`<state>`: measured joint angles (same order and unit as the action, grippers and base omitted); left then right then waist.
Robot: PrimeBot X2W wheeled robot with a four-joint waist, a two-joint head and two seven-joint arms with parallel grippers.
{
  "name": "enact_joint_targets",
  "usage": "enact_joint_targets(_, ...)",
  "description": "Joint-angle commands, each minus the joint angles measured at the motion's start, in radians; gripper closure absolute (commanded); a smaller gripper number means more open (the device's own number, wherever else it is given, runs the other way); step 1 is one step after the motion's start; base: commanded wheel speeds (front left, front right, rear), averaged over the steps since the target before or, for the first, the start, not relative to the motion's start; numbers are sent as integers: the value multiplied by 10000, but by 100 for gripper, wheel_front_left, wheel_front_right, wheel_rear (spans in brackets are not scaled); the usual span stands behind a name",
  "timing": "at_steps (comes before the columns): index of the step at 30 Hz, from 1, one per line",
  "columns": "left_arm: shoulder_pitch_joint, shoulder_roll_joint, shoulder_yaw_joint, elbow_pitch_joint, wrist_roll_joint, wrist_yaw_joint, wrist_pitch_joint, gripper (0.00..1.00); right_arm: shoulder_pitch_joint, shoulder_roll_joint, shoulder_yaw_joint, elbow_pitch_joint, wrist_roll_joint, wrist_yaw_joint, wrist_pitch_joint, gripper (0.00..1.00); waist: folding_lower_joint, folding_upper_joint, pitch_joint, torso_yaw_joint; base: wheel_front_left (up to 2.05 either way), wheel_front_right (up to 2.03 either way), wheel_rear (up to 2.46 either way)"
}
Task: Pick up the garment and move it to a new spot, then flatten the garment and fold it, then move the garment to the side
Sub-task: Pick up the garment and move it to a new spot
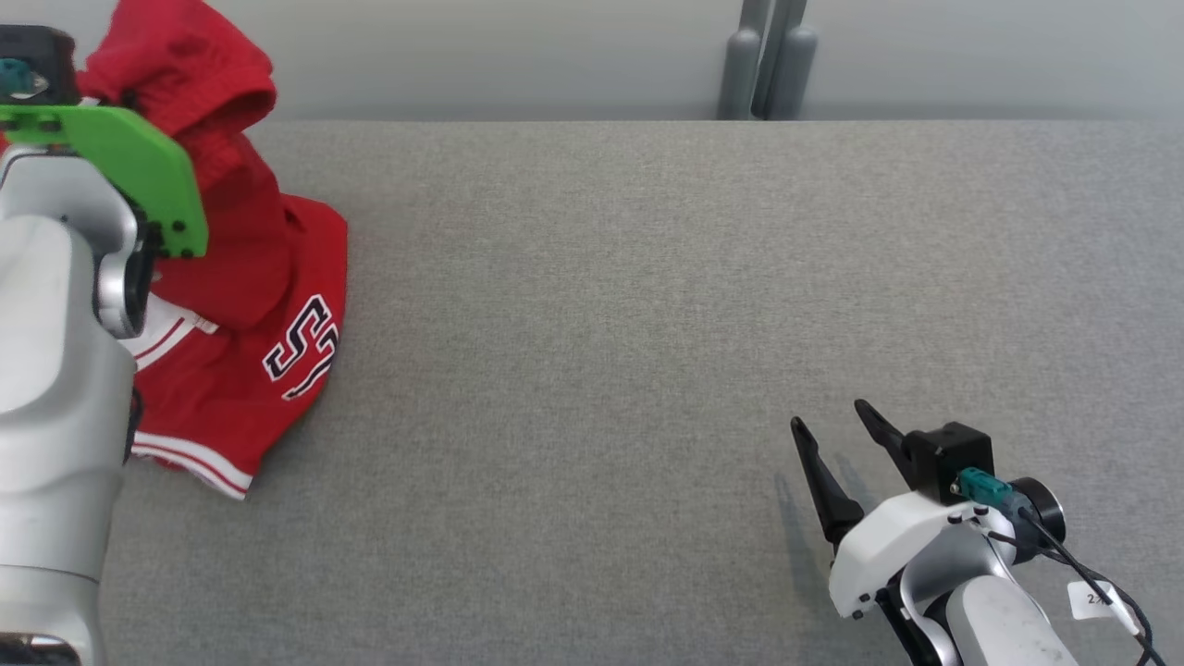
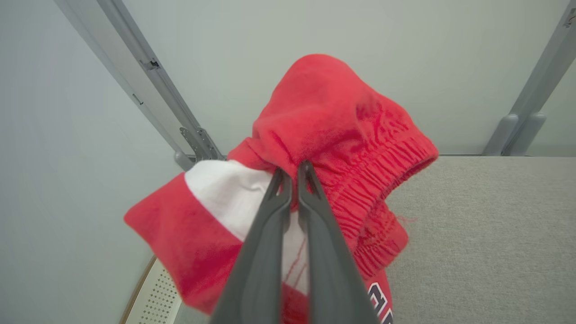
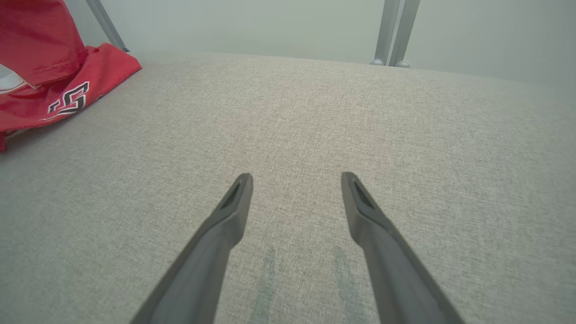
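The garment (image 1: 250,305) is red with white trim and dark lettering, bunched at the far left of the grey table. Part of it is lifted off the cloth. In the left wrist view my left gripper (image 2: 293,173) is shut on the garment (image 2: 342,135), pinching a fold near its elastic band, with the white trim hanging to the left. In the head view the left arm covers that grip. My right gripper (image 1: 828,416) stands open at the lower right, low over the bare table, nothing between its fingers. The right wrist view has the garment (image 3: 54,90) at its far left and the right gripper (image 3: 297,180) open.
The grey fabric table (image 1: 647,324) stretches wide to the right of the garment. Grey posts (image 1: 768,65) stand behind the back edge against a pale wall. A green plate (image 1: 139,166) on my left wrist overlaps the garment.
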<state>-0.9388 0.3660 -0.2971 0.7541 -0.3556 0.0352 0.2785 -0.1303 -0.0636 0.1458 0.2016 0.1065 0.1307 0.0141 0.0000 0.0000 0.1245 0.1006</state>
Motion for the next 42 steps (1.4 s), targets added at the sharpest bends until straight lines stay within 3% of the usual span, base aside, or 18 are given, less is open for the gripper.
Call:
enact_joint_targets(1,-184,-185,-131,-158,95,-76,-41,100,161,13,-90,52,7,1,-93,0,0,0,-607,-595,0,0,0)
enact_joint_targets(11,-124,-1517,-1129,-1926,75,-408,83,100,415,106,-615,42,-112,1,-154,0,0,0,-988,-2395,0,0,0)
enact_joint_targets(22,171,-2370,-2043,-2994,93,-924,-594,100,177,129,-668,49,81,1,-340,0,0,0,-498,-4122,0,0,0)
enact_joint_targets(31,412,-3005,-3058,-2721,-212,-1305,-1479,100,-18,130,-477,218,269,1,-519,0,0,0,-265,-4681,0,0,0)
enact_joint_targets(36,863,-3038,-3410,-2017,-540,-1235,-1425,100,-109,129,-372,327,367,1,-633,0,0,0,-43,-4640,0,0,0)
enact_joint_targets(42,2101,-2120,-3510,-1097,-424,-840,-1156,100,31,127,-465,443,381,1,-706,0,0,0,-52,-4183,0,0,0)
